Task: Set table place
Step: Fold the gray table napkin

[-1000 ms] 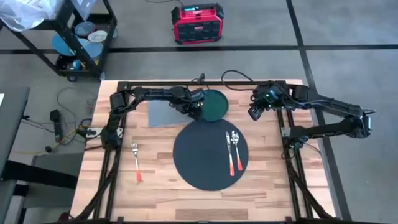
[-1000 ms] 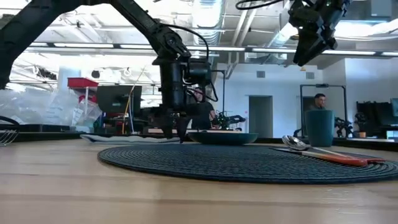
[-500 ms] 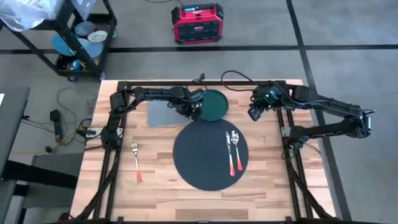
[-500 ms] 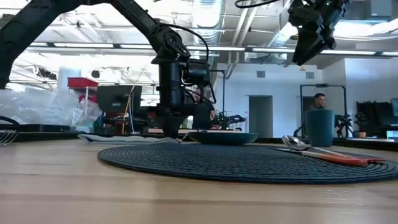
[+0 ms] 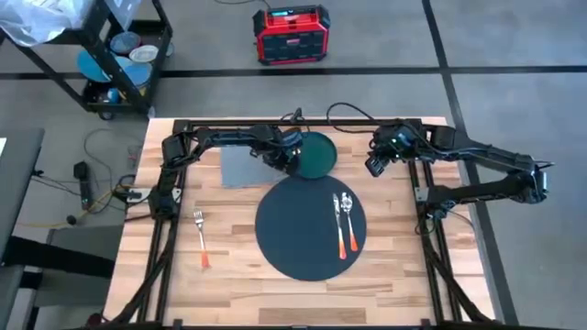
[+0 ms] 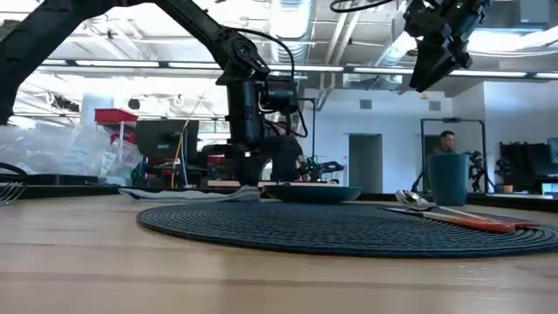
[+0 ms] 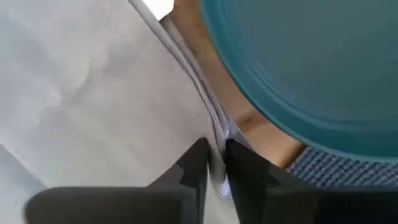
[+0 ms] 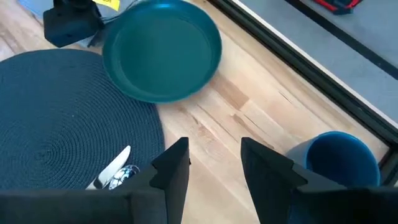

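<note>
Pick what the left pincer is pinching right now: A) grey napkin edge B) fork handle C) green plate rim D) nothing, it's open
A: in the left wrist view the left pincer is shut on a bunched edge of the napkin, beside the plate; the fork lies far off, untouched.

We see two dark, matte black jointed arms, left arm [image 5: 220,139] and right arm [image 5: 486,165], built of slim tubular links with bulkier joint housings. Black cables loop from the wrists. Each ends in two flat, angular black fingers [image 8: 171,171].
</note>
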